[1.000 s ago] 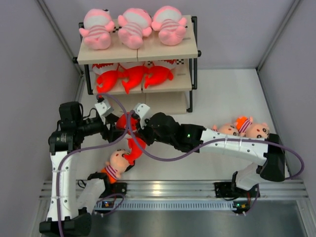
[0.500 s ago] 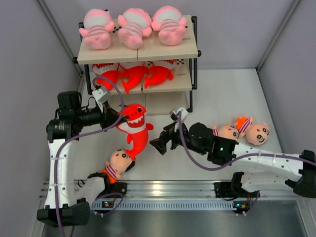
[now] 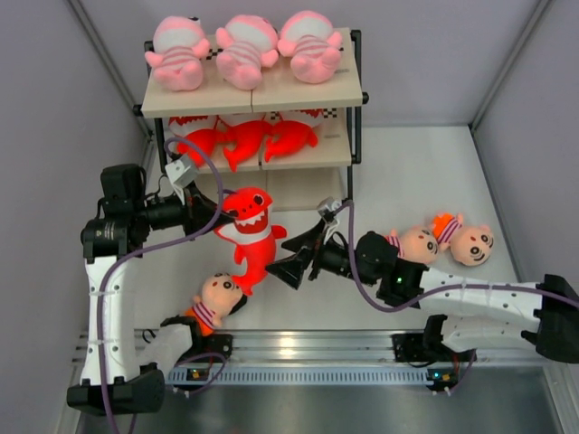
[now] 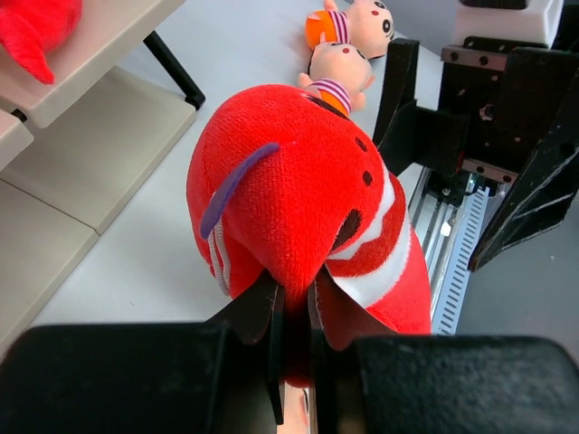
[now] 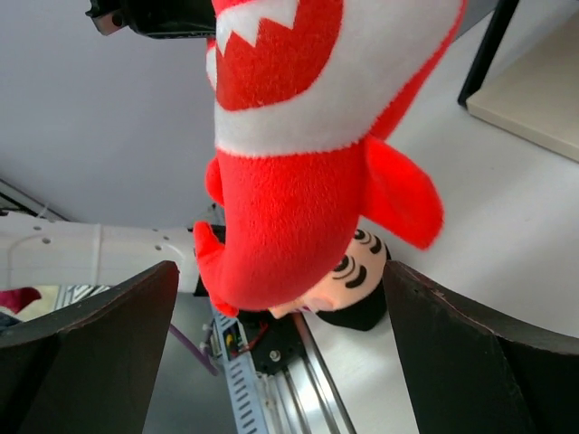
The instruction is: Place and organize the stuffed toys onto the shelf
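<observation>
My left gripper (image 3: 220,220) (image 4: 294,303) is shut on the back of a red-orange shark (image 3: 251,237) (image 4: 298,181), which hangs upright in front of the shelf (image 3: 271,95). The right gripper (image 3: 291,264) (image 5: 279,271) stands open just right of the shark's tail (image 5: 271,235), its fingers (image 5: 90,353) apart from the plush. Three pink striped babies (image 3: 246,50) lie on the top board and three sharks (image 3: 244,140) on the middle board. A boy doll (image 3: 215,298) (image 5: 348,289) lies below the held shark. Two more boy dolls (image 3: 448,240) (image 4: 348,36) lie at the right.
The lowest shelf board (image 3: 303,185) (image 4: 99,154) shows bare beside a black leg (image 5: 484,50). Grey walls close in both sides. An aluminium rail (image 3: 317,344) with the arm bases runs along the near edge. A purple cable (image 3: 208,194) loops over the left arm.
The right gripper opened, let go of the shark and drew back to the right. The left gripper closed on the shark and now holds it alone, slightly nearer the shelf.
</observation>
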Controlling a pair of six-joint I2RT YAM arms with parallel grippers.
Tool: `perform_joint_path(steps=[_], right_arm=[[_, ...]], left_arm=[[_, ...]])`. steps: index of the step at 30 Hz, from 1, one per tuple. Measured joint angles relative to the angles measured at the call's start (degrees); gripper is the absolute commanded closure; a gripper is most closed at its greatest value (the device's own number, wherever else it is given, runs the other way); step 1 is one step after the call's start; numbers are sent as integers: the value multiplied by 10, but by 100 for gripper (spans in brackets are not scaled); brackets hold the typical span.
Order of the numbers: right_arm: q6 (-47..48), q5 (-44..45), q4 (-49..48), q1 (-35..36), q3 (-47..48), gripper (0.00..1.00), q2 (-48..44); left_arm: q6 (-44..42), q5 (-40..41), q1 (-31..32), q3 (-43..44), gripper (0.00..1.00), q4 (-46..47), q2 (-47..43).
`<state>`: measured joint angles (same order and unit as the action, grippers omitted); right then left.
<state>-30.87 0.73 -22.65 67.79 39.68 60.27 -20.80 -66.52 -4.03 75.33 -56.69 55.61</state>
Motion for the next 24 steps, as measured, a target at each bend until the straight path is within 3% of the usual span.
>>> perform_joint_path(steps=[6,7,9,10,12,13,14,17,24], right_arm=[[-35,-37,-35,-9,29,19,75],[-41,-38,-35,-10,29,31,77],[-50,-41,-38,-16,29,45,78],[-54,-43,-43,-18,29,61,78],[-61,-46,-48,-23,29,78,76],[-63,-45,-47,-24,29,95,73],[-59,-43,-44,-26,29,100,70],[-58,-11,17,-31,41,100,49],[-38,180,315,-74,202,100,43]], left_arm=[[13,-21,0,0,100,0,0],[15,-26,0,0,100,0,-1],[16,-32,0,0,100,0,-3],[16,-33,0,0,98,1,-4],[16,-33,0,0,82,1,-4],[17,-31,0,0,55,1,-4],[13,-27,0,0,44,1,-4],[17,10,0,0,27,1,-4],[21,209,0,24,21,0,-1]])
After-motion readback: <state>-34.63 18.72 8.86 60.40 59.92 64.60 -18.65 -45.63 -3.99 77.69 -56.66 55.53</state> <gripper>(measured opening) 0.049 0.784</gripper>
